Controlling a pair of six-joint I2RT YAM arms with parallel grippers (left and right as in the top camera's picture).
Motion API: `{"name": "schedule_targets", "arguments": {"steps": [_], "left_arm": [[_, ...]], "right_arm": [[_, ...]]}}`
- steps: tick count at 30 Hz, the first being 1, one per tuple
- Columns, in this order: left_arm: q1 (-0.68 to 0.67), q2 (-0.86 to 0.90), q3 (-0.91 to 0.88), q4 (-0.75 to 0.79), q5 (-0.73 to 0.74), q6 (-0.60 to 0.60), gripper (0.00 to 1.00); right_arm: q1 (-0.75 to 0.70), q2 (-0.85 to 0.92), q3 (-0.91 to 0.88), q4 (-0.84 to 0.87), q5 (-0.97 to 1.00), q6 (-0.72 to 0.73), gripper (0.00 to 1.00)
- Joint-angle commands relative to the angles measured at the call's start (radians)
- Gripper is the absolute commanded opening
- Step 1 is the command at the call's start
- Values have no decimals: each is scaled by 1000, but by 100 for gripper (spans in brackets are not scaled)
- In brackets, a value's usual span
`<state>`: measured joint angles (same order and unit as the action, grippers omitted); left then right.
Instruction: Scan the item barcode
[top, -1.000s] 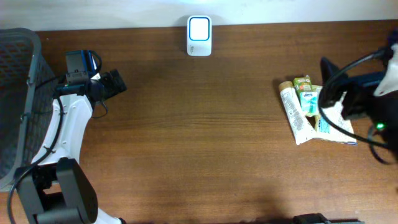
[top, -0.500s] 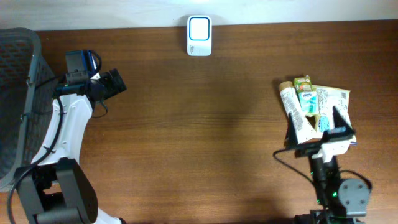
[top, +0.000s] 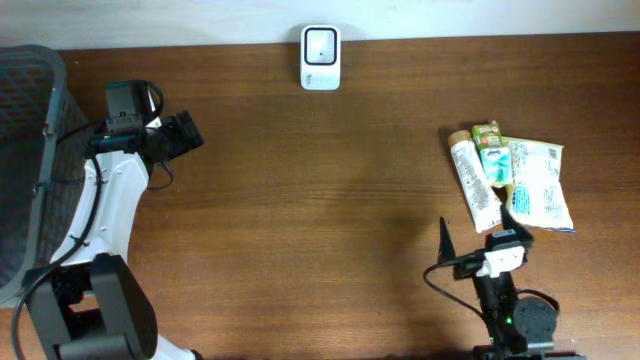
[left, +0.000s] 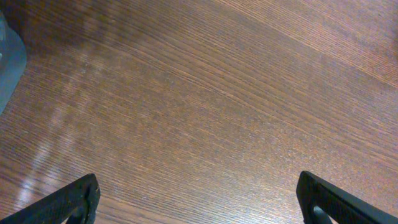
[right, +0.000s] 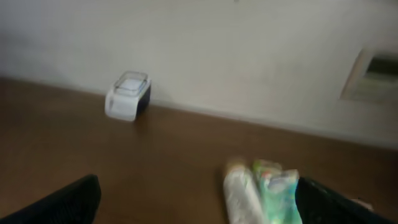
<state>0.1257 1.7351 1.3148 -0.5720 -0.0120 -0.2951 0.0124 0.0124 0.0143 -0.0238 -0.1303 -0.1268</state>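
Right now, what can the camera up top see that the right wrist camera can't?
Only the overhead view shows the grey basket at the table's left edge and the left arm beside it. Only the right wrist view shows a blurry rectangular fitting on the wall behind the table. Both show the white scanner, the white tube and the green pack next to it.
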Motion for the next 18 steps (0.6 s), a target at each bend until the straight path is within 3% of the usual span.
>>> {"name": "schedule_targets", "arguments": {"steps": [1, 3, 18], "left_arm": [[0, -15, 13, 2, -7, 12, 99], [0, -15, 13, 2, -7, 12, 99], [0, -15, 13, 2, -7, 12, 99]], "right_arm": [[9, -9, -9, -43, -23, 100, 99], [9, -9, -9, -41, -24, 178, 99], [9, -9, -9, -41, -24, 177, 99]]}}
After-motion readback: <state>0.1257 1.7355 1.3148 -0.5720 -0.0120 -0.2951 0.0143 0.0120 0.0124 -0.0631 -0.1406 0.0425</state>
